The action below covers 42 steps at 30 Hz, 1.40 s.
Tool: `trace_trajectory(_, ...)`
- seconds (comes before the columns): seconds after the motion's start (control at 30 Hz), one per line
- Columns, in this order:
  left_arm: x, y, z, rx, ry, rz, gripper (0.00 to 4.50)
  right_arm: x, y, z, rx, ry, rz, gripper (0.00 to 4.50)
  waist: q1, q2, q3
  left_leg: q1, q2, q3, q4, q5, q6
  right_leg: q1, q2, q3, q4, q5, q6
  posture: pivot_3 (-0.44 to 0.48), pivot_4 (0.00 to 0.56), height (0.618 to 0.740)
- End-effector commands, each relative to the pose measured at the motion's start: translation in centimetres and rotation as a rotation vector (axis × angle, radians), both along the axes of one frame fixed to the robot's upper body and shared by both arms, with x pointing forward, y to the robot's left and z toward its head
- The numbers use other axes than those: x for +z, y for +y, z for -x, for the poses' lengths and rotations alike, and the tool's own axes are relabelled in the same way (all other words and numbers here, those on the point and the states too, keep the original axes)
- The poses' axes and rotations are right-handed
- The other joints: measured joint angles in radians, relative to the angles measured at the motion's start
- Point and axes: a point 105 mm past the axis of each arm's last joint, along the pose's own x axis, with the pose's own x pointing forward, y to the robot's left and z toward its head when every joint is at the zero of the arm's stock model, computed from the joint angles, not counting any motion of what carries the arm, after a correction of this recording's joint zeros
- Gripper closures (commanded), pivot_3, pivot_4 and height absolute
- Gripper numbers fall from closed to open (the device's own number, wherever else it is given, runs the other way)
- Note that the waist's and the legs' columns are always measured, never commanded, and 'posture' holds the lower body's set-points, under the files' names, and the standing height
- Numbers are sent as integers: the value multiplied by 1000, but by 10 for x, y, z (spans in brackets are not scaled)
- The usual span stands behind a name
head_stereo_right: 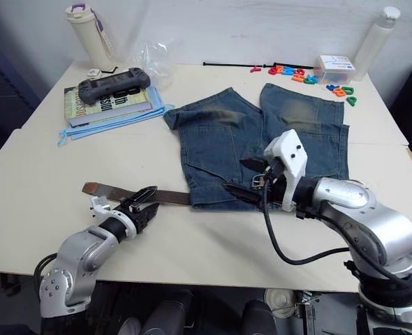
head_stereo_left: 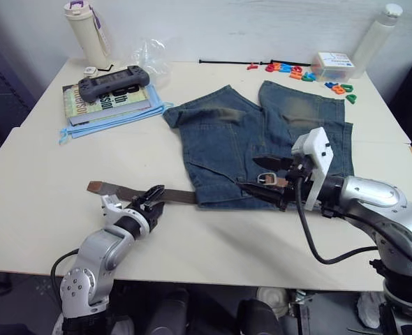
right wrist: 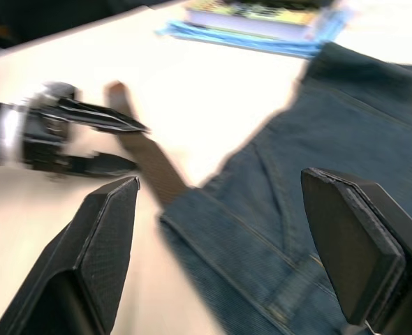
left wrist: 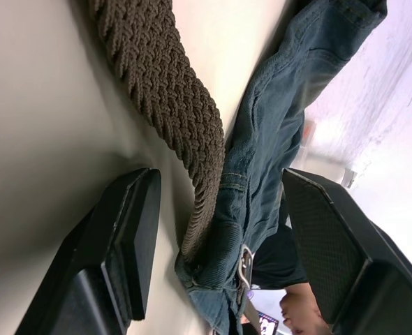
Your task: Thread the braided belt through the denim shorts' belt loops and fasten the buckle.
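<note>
On your desk (head_stereo_left: 38, 181) the denim shorts (head_stereo_left: 262, 139) lie flat, waistband nearest you. The braided belt (head_stereo_left: 181, 196) runs from its tan tip into the waistband; the buckle (head_stereo_left: 267, 179) sits on the denim. Your left tool (head_stereo_left: 152, 203) straddles the strap, fingers apart; your right tool (head_stereo_left: 265, 176) gapes over the buckle. Pull unevenly and the waistband may bunch, jamming the strap.

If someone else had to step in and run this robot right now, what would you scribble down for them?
Left gripper: open, straddling the braided belt beside the shorts' waistband.
Right gripper: open, over the waistband near the buckle.
Denim shorts lie flat on the table; the belt enters the waistband at its left end, tan tip lying out to the left.
Done: belt seemingly partly threaded.
Left: check the belt loops, fasten the buckle.
</note>
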Motion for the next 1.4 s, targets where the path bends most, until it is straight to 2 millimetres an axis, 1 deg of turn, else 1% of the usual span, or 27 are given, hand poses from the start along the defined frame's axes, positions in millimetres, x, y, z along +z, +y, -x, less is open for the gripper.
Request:
trace_trajectory(0.03, -18, 20, -15, 148, 63, -1, 1411, 9, -1, 5, 36, -38, 10, 527, 3, 0, 0, 0, 0, 0, 0, 0, 0, 0, 0, 0, 0, 0, 0, 0, 150, 684)
trace_trajectory(0.1, -24, 35, -21, 233, 79, -17, 1411, 9, -3, 4, 31, -36, 22, 527, 5, 0, 0, 1, 0, 0, 1, -1, -1, 1, 0, 0, 0, 0, 0, 0, 150, 684)
trace_trajectory(0.17, -28, 42, -23, 284, 94, -20, 1411, 8, -4, 3, 26, -36, 31, 527, 3, 1, 0, 1, 1, 1, 1, -1, -1, 1, 1, 0, 0, 0, -1, 0, 150, 684)
trace_trajectory(0.37, -31, 48, -27, 372, 133, -26, 1411, 7, -6, 1, 10, -39, 52, 527, -1, 1, -1, 2, 5, 2, 1, -1, -3, 1, 4, 0, 0, 1, -2, 0, 150, 684)
trace_trajectory(0.47, -33, 51, -28, 397, 154, -45, 2257, 7, -7, 1, 1, -43, 61, 468, -2, 1, -1, 2, 6, 3, 1, -2, -3, 1, 5, 0, -1, 2, -3, 0, 150, 684)
trace_trajectory(0.53, -33, 53, -32, 419, 156, -48, 3162, 8, -8, 0, -4, -45, 61, 468, -2, 1, -1, 2, 7, 3, 1, -2, -4, 1, 6, 1, -2, 2, -3, 0, 150, 684)
trace_trajectory(0.57, -33, 53, -34, 427, 158, -46, 3717, 8, -8, 0, -6, -46, 61, 468, -1, 1, -1, 2, 9, 3, 1, -3, -5, 1, 8, 1, -3, 2, -4, 0, 150, 684)
trace_trajectory(0.63, -31, 54, -38, 438, 152, -42, 4472, 8, -9, 0, -14, -49, 63, 468, 1, 4, -2, 2, 12, 3, 1, -3, -6, 1, 12, 2, -5, 3, -5, 0, 150, 684)
trace_trajectory(0.73, -22, 55, -46, 434, 81, -62, 4472, 9, -10, 0, -28, -52, 63, 468, 2, 9, -5, 2, 15, 4, 0, -3, -9, 1, 15, 1, -5, 3, -8, 0, 150, 684)
trace_trajectory(0.77, -16, 57, -50, 426, 31, -93, 4472, 10, -11, 0, -33, -53, 63, 468, 2, 9, -5, 3, 16, 4, 0, -3, -10, 1, 16, 1, -5, 3, -9, 0, 150, 684)
trace_trajectory(0.83, -2, 60, -56, 400, -71, -222, 4472, 9, -11, 1, -41, -50, 61, 468, 3, 9, -5, 3, 16, 7, 0, -2, -12, 0, 18, 0, -4, 3, -11, 0, 150, 684)
trace_trajectory(0.87, 15, 58, -60, 343, -192, -406, 4472, 9, -12, 1, -50, -47, 55, 468, 1, 8, -4, 3, 17, 9, 0, -1, -13, 0, 19, 0, -3, 3, -13, 0, 150, 684)
trace_trajectory(0.93, 32, 52, -63, 246, -344, -658, 4472, 9, -12, 1, -61, -42, 45, 468, -3, 3, -1, 1, 18, 11, -1, -1, -16, -4, 22, 0, -1, 3, -16, 0, 150, 684)
trace_trajectory(0.97, 43, 41, -64, 165, -460, -876, 4472, 9, -14, 0, -81, -31, 29, 468, -3, 2, 0, 0, 20, 11, -1, -1, -17, -6, 24, 0, -1, 3, -17, 0, 150, 684)
trace_trajectory(1.03, 51, 25, -63, 47, -616, -1161, 4472, 9, -15, -3, -111, -13, 1, 468, -1, 1, 0, -3, 21, 12, -2, -2, -17, -9, 26, 1, 0, 2, -19, 0, 150, 684)
trace_trajectory(1.07, 52, 18, -61, 5, -668, -1261, 4472, 9, -15, -4, -122, -1, -16, 468, 1, 1, 0, -4, 21, 13, -3, 0, -14, -11, 26, 2, 2, 2, -19, 0, 150, 684)
trace_trajectory(1.13, 56, 2, -58, -94, -833, -1557, 4472, 10, -11, -6, -129, 30, -73, 468, 1, 1, 0, -7, 21, 13, -3, 0, -14, -13, 26, 2, 0, 2, -19, 0, 150, 684)
trace_trajectory(1.2, 54, -11, -54, -185, -967, -1767, 4472, 10, -5, -9, -139, 61, -124, 468, -1, 2, 1, -11, 23, 15, -3, 0, -13, -17, 27, 1, 0, 2, -19, 0, 150, 684)
trace_trajectory(1.23, 53, -14, -53, -211, -1004, -1820, 4472, 11, -4, -10, -145, 71, -139, 468, -4, 2, 1, -13, 23, 15, -3, 0, -13, -19, 27, 1, 0, 2, -19, 0, 150, 684)
trace_trajectory(1.3, 50, -19, -51, -264, -1111, -1995, 4472, 8, 3, -12, -157, 113, -173, 468, -8, 4, 2, -14, 25, 15, -3, 1, -14, -21, 28, 0, 0, 3, -20, 0, 150, 684)
trace_trajectory(1.4, 46, -23, -48, -307, -1226, -2147, 4472, 4, 13, -15, -165, 165, -223, 468, -8, 4, 2, -15, 27, 15, -4, 2, -16, -23, 30, 0, 2, 2, -22, 0, 150, 684)
